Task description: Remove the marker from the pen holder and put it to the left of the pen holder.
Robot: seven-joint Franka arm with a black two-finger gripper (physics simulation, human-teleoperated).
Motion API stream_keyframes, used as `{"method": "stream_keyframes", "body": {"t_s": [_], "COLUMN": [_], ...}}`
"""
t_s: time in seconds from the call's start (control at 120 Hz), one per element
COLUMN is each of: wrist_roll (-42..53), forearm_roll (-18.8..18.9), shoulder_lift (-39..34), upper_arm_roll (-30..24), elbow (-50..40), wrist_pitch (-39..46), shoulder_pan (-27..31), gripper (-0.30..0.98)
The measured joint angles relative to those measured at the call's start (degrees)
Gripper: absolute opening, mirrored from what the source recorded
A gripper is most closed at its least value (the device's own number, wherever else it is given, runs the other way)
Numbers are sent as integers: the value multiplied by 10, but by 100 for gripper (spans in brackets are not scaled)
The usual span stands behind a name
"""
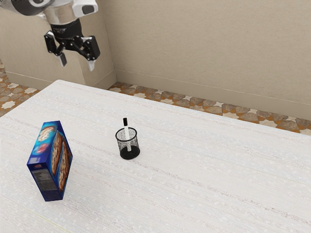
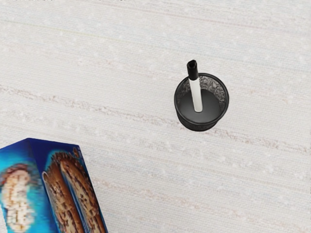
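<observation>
High at the exterior view's upper left, my gripper (image 1: 77, 65) hangs open, its two fingertips wide apart with nothing between them. Lower and toward the exterior view's right, a black mesh pen holder (image 1: 129, 154) stands upright on the table. One white marker with a black cap (image 1: 126, 132) leans inside it, cap up above the rim. From the hand's camera, the pen holder (image 2: 200, 119) is seen from above, and the marker (image 2: 196, 94) rests against its rim with the lower end on the holder's floor.
A blue cookie box (image 1: 51, 162) stands upright toward the exterior view's left of the holder, with a gap between them; the wrist view has the box (image 2: 58, 189) too. The white table's far edge (image 1: 160, 103) runs beyond the holder.
</observation>
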Motion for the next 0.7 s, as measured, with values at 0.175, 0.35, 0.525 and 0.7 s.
{"method": "stream_keyframes", "body": {"t_s": [0.175, 0.35, 0.525, 0.7], "wrist_roll": [5, 8, 5, -8], "forearm_roll": [-5, -11, -29, -66], "shoulder_lift": [44, 140, 198, 257], "upper_arm_roll": [-17, -23, -28, -20], "elbow": [-1, -12, -34, -28], "wrist_pitch": [16, 100, 174, 235], "shoulder_pan": [3, -5, 15, 37], "gripper": [69, 69, 69, 69]}}
